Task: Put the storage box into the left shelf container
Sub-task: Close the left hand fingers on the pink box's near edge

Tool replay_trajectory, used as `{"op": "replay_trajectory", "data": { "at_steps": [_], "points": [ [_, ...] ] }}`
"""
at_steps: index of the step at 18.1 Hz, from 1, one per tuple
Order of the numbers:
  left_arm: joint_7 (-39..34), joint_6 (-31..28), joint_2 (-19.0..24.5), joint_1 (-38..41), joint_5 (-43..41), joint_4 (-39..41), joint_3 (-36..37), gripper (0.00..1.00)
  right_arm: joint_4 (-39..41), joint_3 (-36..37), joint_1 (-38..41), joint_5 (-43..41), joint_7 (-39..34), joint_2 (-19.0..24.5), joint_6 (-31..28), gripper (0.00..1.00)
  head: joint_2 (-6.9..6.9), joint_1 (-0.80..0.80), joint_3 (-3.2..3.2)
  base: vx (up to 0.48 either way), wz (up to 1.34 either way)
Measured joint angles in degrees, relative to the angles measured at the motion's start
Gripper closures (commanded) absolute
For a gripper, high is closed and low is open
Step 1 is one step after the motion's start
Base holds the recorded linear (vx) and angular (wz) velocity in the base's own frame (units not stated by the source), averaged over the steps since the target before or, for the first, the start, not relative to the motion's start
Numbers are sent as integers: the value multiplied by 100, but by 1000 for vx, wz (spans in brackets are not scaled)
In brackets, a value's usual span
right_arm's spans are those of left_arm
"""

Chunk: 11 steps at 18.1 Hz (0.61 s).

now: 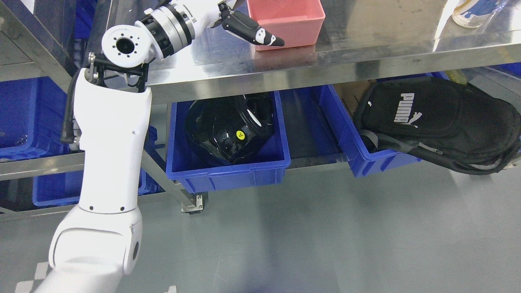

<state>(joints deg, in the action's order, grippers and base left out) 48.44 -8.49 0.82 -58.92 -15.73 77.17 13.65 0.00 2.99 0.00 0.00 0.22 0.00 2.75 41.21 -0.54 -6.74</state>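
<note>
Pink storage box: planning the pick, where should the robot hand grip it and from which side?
Probably the left wall's rim of the pink storage box, approached from the left: the box is upright and open-topped, and the left robot hand already sits there.

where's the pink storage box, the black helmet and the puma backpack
pink storage box [291,25]: head view, on its front wall
black helmet [228,130]: head view, on its glossy shell
puma backpack [439,114]: head view, on its front panel right of the logo

White PUMA lettering with the leaping-cat logo is showing on the black backpack [435,118], lying well right of and below the left hand [248,28].
</note>
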Motion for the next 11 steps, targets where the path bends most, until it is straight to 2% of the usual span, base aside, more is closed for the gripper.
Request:
{"op": "replay_trajectory", "data": {
  "at_steps": [11],
  "points": [
    [322, -140, -53, -872, -711, -1212, 678, 7, 0, 0, 0, 0, -9, 0, -5, 0, 0, 0, 0, 0, 0]
  ]
}}
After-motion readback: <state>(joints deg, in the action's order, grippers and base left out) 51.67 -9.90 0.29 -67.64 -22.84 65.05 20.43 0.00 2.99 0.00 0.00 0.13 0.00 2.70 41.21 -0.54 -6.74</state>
